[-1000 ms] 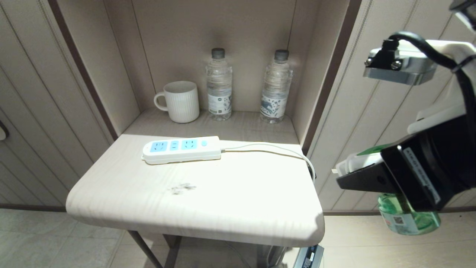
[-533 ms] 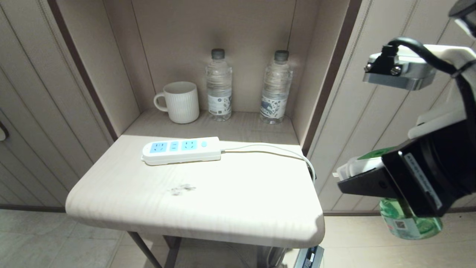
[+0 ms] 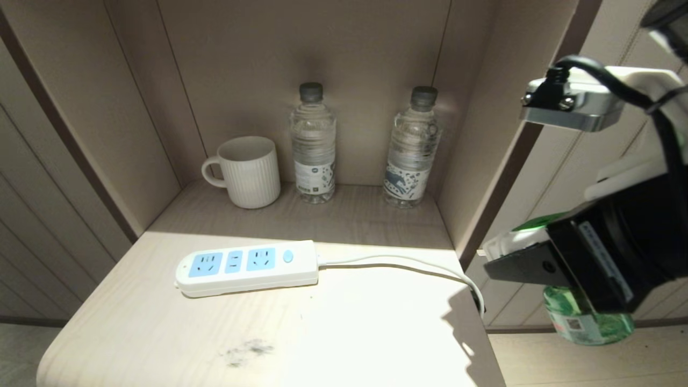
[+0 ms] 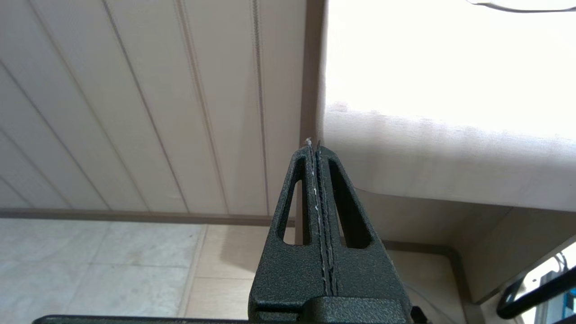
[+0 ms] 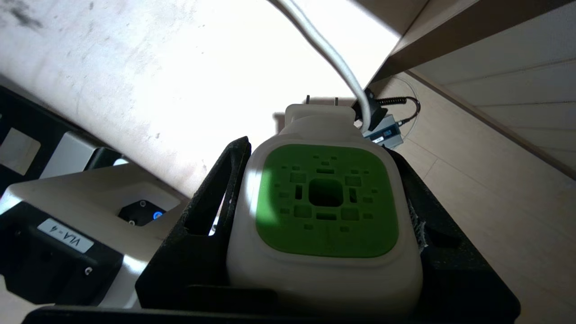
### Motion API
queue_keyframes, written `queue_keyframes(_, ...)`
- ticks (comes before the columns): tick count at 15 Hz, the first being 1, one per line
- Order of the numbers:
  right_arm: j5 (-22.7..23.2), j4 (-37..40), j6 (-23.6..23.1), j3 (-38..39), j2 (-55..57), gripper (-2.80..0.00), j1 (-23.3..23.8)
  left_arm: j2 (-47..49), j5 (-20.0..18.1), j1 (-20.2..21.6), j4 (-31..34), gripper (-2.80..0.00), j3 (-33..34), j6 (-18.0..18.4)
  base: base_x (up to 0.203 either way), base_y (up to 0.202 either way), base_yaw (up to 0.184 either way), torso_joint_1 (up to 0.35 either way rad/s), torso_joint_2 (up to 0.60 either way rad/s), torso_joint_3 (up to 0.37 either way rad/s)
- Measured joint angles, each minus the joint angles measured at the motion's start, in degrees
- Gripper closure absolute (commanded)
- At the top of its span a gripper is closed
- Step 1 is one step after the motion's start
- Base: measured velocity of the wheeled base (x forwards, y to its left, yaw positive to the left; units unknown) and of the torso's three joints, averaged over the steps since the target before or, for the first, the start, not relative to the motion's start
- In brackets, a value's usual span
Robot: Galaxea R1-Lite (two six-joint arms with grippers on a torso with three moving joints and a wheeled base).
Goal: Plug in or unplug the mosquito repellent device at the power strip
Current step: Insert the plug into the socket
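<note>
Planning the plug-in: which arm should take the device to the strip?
Right. The right gripper already clamps the device, prongs free, just off the table's right edge from the strip. The left gripper is shut, empty, low beside the table.

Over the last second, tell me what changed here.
The whole head view shifted: the camera moved closer, so the power strip, mug and water bottles only look larger and lower. Nothing was taken or released. The right gripper stays clamped on the mosquito repellent device, off the table's right edge; the left gripper stays shut, empty.
</note>
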State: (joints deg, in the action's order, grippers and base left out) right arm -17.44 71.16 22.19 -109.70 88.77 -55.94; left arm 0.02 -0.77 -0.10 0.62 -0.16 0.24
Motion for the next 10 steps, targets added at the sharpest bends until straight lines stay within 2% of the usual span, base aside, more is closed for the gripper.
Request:
queue_keyframes(7, 0.0, -0.3, 0.0, -0.2, 0.3, 0.00, -0.1, 0.0, 0.0, 0.0, 0.0, 0.00, 0.0, 0.0, 0.000, 0.000, 0.000, 0.000, 0.00, 0.000)
queue_keyframes(10, -0.1, -1.1, 0.0, 0.1, 0.5, 0.00, 0.0, 0.0, 0.0, 0.0, 0.0, 0.00, 0.0, 0.0, -0.136, 0.000, 0.001, 0.008, 0.01, -0.003)
